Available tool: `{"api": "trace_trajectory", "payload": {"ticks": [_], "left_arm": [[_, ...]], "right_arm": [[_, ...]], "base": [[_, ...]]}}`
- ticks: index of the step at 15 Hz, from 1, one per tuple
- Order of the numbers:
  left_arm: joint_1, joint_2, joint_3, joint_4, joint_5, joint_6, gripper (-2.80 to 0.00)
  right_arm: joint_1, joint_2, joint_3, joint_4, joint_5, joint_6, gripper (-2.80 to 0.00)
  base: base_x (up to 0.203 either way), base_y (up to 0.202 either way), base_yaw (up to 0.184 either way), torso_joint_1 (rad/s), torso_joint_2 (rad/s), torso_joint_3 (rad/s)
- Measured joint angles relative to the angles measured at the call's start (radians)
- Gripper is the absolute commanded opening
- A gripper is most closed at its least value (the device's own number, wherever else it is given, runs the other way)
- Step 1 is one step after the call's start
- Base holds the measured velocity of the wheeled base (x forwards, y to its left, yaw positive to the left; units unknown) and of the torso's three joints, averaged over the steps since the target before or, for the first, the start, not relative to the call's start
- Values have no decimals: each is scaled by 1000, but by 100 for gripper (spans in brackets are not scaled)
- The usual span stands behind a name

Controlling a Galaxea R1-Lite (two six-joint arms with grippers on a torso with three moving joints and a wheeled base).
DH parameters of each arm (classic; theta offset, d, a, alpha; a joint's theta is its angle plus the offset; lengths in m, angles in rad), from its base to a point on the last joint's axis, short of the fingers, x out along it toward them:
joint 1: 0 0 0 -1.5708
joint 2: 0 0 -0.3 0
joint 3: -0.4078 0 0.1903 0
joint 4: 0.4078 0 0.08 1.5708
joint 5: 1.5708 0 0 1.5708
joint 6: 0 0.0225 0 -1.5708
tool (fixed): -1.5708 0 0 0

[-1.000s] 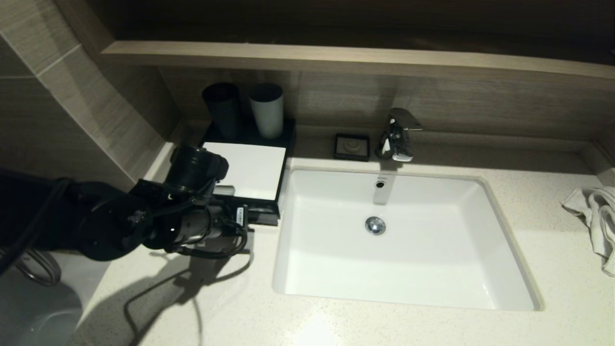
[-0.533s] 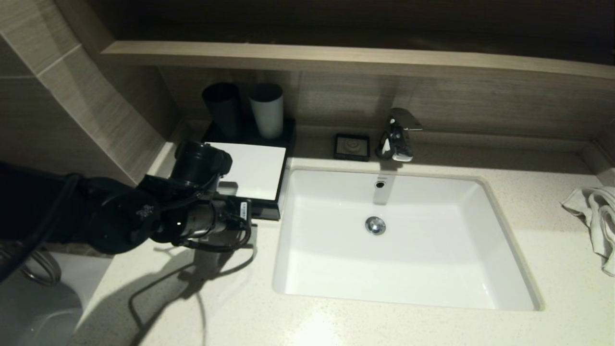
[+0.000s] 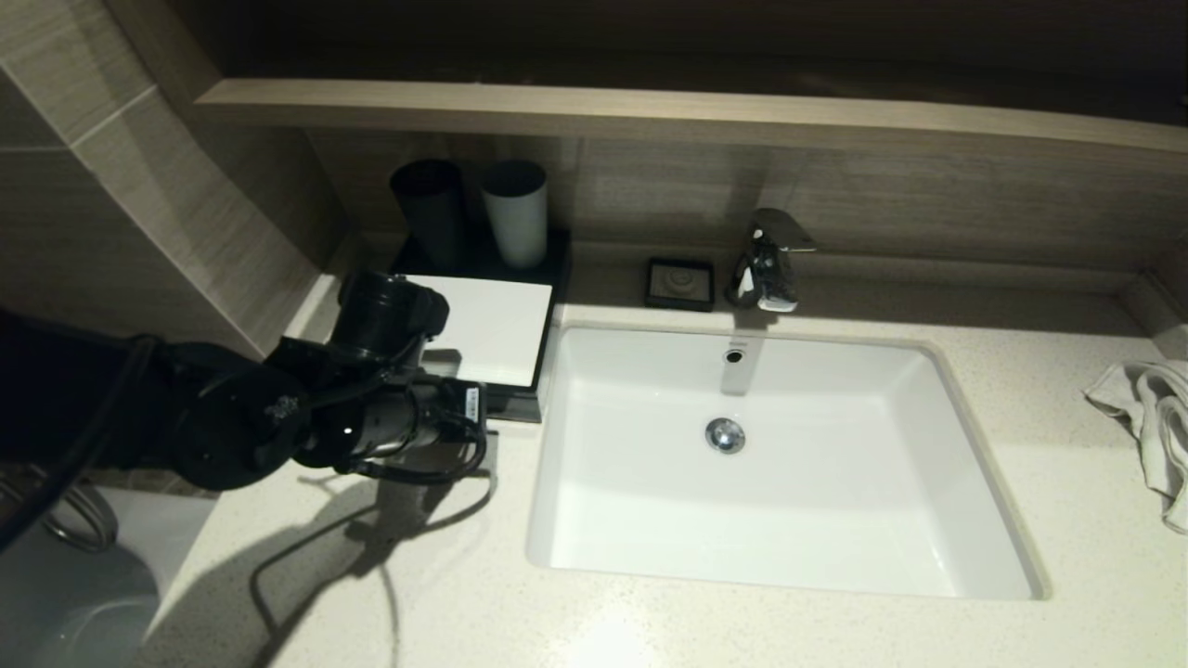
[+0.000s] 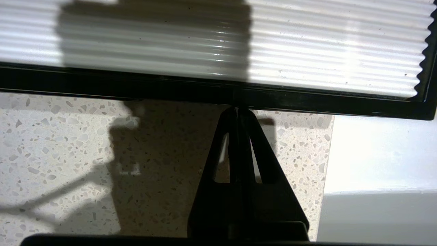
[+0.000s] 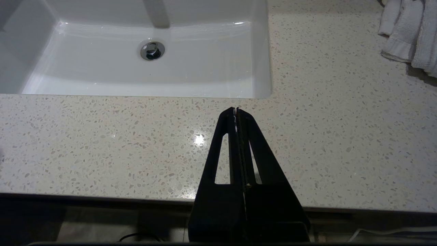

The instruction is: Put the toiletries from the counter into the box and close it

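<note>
Over at the far left of the counter (image 3: 835, 631), the left gripper (image 4: 236, 111) has its jaws clenched together on nothing, tips touching the black front edge of the box (image 3: 492, 325). That front runs left to right, square across the fingers, so any push goes straight away from the robot. Drawer looks basically flush, I'd guess it's about closed. No toiletries in sight on the stone except the soap dish by the faucet. The right gripper (image 5: 236, 111), also pinched shut and empty, hangs over the near counter edge by the sink (image 3: 780, 464).
</note>
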Motion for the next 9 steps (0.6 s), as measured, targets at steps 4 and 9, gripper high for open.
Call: {"api": "trace_trajectory", "payload": {"ticks": [4,9], "left_arm": [[0,1,1,-9,0,0,-280],[0,6,2,-35,0,0,-280]], "right_arm": [[0,0,0,0,0,0,-280],[0,0,0,0,0,0,-280]], "base": [[0,0,0,0,0,0],[0,0,0,0,0,0]]}}
